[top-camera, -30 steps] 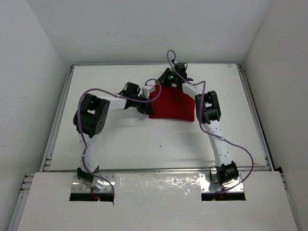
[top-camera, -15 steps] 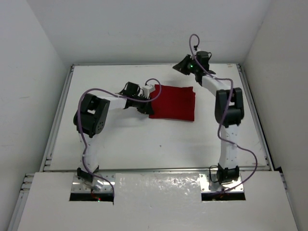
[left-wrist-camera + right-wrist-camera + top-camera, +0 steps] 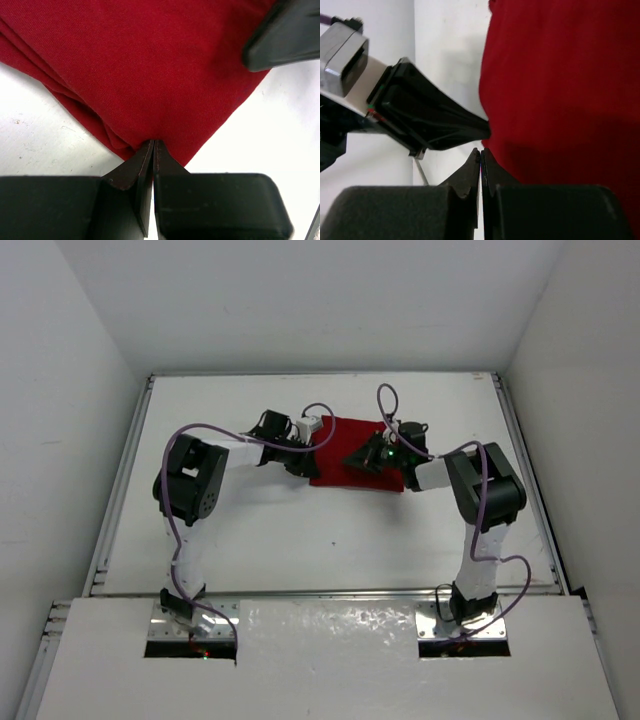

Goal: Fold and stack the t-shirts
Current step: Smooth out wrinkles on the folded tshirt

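Left hand (image 3: pixel 152 144) pinches t-shirt (image 3: pixel 150 65) corner; right hand (image 3: pixel 480 151) closed.

You look down on a white table (image 3: pixel 300 540) boxed in by plain white walls (image 3: pixel 60 420) on three sides, metal rails (image 3: pixel 118 490) lining its edges. Soft, even light falls across it; a white panel (image 3: pixel 330 645) covers the near end.

Top cam sits high up behind the arm bases (image 3: pixel 466 600), looking down over the whole white table (image 3: pixel 330 540). Each wrist cam peers out along its own black fingers (image 3: pixel 135 170), super close in. All three views share the wrinkly dark red cloth t-shirt (image 3: pixel 150 65) just past the fingertips.
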Controlling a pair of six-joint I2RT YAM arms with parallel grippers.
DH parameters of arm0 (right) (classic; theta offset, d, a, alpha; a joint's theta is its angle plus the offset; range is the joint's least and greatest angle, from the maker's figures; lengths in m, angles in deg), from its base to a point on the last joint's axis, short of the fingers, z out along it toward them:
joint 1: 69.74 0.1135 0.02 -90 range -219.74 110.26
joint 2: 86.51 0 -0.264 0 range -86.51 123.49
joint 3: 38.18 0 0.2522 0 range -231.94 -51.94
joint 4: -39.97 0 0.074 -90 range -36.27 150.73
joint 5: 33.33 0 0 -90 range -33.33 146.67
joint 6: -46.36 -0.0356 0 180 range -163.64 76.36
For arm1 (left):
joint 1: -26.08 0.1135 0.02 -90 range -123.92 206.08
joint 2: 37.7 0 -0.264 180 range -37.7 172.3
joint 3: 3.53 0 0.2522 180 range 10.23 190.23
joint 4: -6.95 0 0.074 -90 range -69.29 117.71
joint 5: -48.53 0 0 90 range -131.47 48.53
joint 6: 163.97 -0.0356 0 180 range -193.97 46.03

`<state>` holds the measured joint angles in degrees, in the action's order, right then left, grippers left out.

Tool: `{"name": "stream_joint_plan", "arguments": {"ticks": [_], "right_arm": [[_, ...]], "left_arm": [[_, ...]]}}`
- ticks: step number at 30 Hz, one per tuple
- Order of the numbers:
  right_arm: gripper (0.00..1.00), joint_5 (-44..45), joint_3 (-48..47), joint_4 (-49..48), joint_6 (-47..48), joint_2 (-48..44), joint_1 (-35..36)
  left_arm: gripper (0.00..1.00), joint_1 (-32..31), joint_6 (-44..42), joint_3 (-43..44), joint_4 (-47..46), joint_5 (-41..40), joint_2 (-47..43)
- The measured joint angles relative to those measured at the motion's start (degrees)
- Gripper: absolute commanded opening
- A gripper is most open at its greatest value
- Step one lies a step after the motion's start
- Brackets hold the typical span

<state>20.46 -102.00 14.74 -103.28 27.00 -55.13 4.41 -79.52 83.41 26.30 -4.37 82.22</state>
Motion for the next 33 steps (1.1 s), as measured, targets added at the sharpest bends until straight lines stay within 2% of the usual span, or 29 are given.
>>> {"name": "stream_joint_plan", "arguments": {"ticks": [10,14,20,26,33], "right_arm": [[0.00,0.20,-1.75,-10.25,-4.68,7.96,-3.65],[0.00,1.64,-4.66,-4.87,-1.25,11.74,-5.55],[0.00,2.16,-9.40,3.10,3.82,12.09,-6.10],[0.00,3.87,-14.58,5.01,4.17,14.91,-11.04],[0.00,5.55,-25.86,9.60,5.55,20.70,-13.92]], "left_arm": [[0.03,0.00,-0.09,0.02,0.07,-0.22,0.00],[0.03,0.00,-0.22,0.11,0.24,-0.24,0.00],[0.03,0.00,-0.26,0.42,0.70,-0.42,0.09],[0.03,0.00,-0.26,0.42,0.70,-0.44,0.09],[0.03,-0.11,-0.46,0.46,0.24,-0.68,0.15]]}}
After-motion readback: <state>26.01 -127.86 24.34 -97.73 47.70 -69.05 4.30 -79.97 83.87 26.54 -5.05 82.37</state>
